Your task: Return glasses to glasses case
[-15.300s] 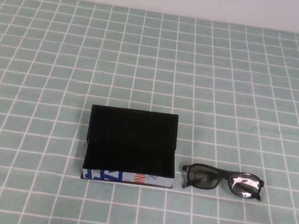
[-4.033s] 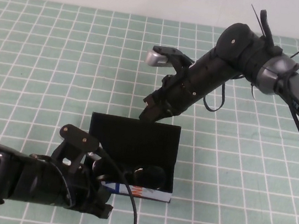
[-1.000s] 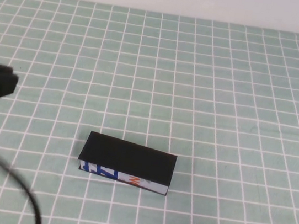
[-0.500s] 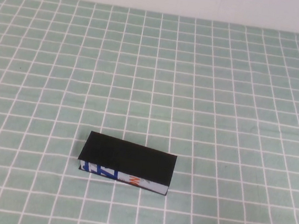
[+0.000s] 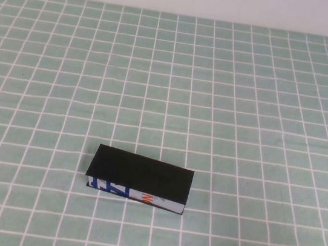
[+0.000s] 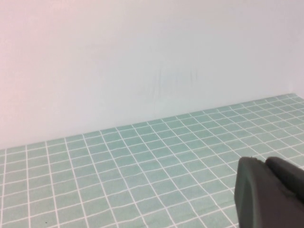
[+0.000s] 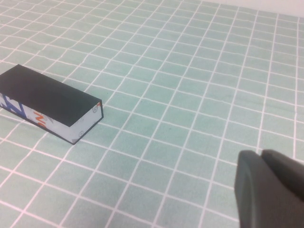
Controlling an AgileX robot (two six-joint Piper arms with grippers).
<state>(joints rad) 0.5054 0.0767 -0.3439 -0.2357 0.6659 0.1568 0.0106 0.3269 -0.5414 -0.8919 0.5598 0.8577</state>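
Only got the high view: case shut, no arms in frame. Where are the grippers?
Observer: The right gripper shows in its wrist view, above the tablecloth, fingers together, holding nothing. The glasses case lies apart from it.
Operator: Left one?
Observer: The left gripper shows in its wrist view, fingers together, empty, facing the back wall; no case in that view.
Operator: Anything on the case I can't see?
Observer: In the right wrist view its short end is white with a small mark.
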